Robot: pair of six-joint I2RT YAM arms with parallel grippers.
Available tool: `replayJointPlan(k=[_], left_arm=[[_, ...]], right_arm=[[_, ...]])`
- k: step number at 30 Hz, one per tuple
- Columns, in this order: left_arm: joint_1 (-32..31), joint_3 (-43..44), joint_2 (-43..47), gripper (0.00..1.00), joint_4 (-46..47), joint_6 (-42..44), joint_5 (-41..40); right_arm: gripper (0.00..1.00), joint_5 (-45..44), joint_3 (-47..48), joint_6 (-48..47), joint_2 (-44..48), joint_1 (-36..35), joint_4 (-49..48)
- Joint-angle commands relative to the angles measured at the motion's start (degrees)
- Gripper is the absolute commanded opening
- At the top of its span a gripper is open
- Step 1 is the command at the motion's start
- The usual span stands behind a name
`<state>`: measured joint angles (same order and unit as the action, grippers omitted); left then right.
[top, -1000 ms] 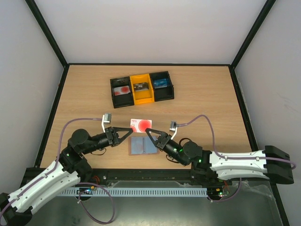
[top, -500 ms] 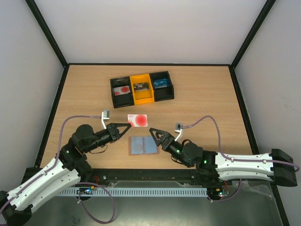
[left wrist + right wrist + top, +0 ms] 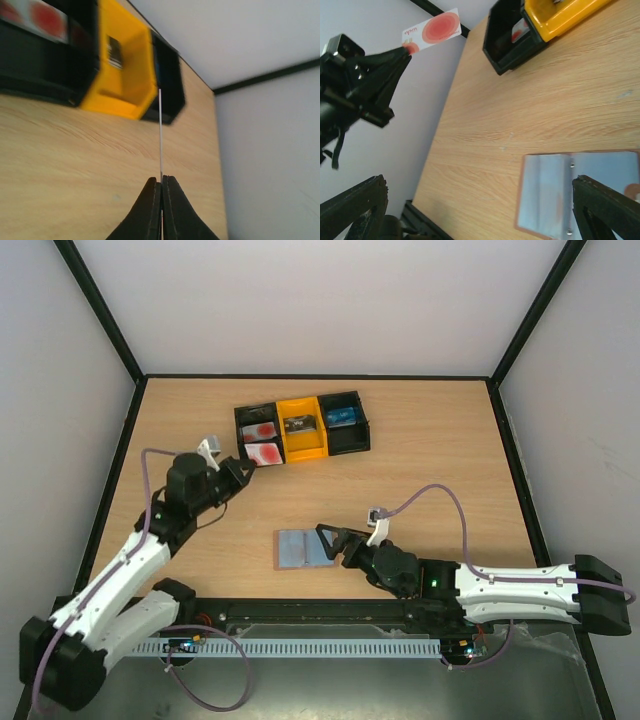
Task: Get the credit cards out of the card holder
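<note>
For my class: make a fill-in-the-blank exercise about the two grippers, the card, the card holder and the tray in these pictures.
The left gripper is shut on a pale card with a ____ circle.
The right gripper has jaws standing ____.
In the tray, the middle compartment is ____.
The card holder lies unfolded beside the ____ gripper.
Missing words: red; open; yellow; right.

Wood-grain table [image 3: 430,440], glossy card holder [image 3: 302,549]
</note>
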<state>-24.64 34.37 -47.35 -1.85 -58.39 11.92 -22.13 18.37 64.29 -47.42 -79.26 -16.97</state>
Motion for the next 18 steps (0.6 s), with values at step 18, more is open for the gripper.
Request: replayJointPlan(k=[18], left_arm=[[14.14,25.63,-44.01,0.03,5.68,12.52,-0.51]], right_arm=[[0.98,-5.4,3.09,-6.09,0.8,-0.29,6.83]])
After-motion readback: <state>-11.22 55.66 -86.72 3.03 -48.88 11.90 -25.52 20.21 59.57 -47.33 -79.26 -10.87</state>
